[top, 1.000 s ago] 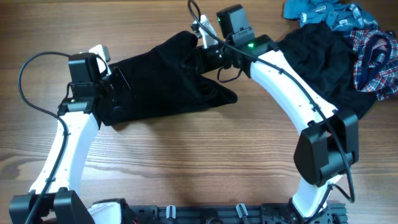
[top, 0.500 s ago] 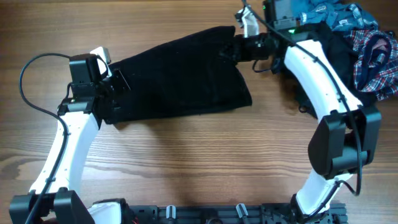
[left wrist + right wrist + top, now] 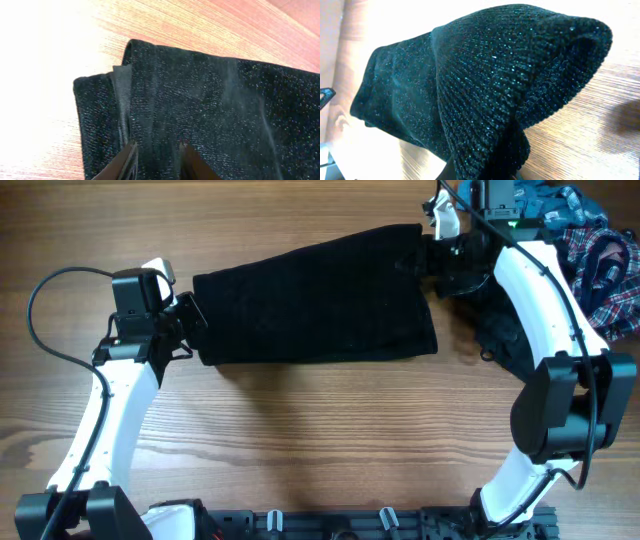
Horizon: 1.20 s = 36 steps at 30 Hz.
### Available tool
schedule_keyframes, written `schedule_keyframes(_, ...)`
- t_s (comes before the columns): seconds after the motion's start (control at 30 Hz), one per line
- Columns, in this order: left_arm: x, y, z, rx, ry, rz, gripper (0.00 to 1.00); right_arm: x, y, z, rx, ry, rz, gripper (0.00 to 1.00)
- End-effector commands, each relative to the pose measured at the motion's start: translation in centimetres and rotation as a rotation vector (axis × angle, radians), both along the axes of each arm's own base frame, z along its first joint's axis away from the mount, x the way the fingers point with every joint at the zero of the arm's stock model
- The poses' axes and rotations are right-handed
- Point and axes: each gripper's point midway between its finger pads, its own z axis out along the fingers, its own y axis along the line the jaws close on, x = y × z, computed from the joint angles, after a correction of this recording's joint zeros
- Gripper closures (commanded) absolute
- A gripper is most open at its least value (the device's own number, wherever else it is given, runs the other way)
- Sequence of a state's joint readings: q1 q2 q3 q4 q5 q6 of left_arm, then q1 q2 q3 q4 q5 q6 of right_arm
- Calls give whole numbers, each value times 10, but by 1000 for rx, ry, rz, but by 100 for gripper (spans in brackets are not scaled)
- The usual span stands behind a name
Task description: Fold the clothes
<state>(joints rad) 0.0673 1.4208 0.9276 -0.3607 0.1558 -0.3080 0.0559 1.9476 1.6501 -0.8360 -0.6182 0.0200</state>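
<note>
The black garment (image 3: 315,305) was stretched out across the bench (image 3: 320,450) with its right end held up, apparently spread ready for folding. The right end effector (image 3: 432,258) was clamped on its far right corner; the left end effector (image 3: 188,330) straddled the left hem, fingers (image 3: 128,161) slightly apart (gripping or not, unclear). Next, likely, one end needed carrying over the other.

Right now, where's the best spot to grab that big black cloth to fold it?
I'd take the black cloth by its near right corner, coming from the right: its right end is held up, and that corner is free, with wood table beside it.
</note>
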Motion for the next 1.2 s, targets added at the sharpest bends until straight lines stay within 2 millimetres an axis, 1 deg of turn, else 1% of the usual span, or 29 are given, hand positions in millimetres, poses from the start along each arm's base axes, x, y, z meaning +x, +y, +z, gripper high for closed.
schedule_keyframes(0.0, 4, 6, 7, 48, -18, 14, 73, 7, -3, 6, -19, -33, 4, 96)
schedule_keyframes(0.17, 5, 11, -12, 63, 32, 29, 74, 5, 0, 7, -3, -26, 16, 96)
schedule_keyframes(0.27, 8, 11, -28, 61, 63, 27, 75, 2, 6, 8, 2, -23, 29, 96)
schedule_keyframes(0.3, 12, 10, -38, 58, 75, 25, 76, 2, 10, 8, 2, -26, 39, 96)
schedule_keyframes(0.33, 14, 10, -41, 53, 76, 21, 76, 1, 12, 8, 2, -28, 43, 96)
schedule_keyframes(0.4, 20, 7, -43, 40, 63, 10, 77, 1, 14, 8, 0, -32, 48, 96)
schedule_keyframes(0.5, 27, 3, -39, 23, 30, -6, 77, 0, 16, 8, 1, -27, 50, 96)
schedule_keyframes(0.63, 30, 2, -37, 21, 13, -8, 77, -2, 17, 7, 1, -19, 52, 96)
schedule_keyframes(0.73, 30, 0, -43, 16, 28, -16, 77, -3, 22, 7, 1, -19, 65, 96)
schedule_keyframes(0.83, 29, -8, -56, 13, 59, -34, 79, -6, 34, 10, 1, -26, 89, 96)
schedule_keyframes(1.0, 26, -24, -82, 12, 119, -75, 82, -8, 54, 25, 6, -55, 132, 96)
schedule_keyframes(1.03, 26, -29, -88, 13, 129, -86, 83, -7, 59, 32, 8, -69, 141, 96)
schedule_keyframes(1.1, 26, -33, -96, 13, 142, -95, 88, -6, 68, 47, 14, -95, 156, 96)
schedule_keyframes(1.17, 25, -33, -101, 13, 154, -97, 95, -5, 79, 61, 26, -118, 164, 96)
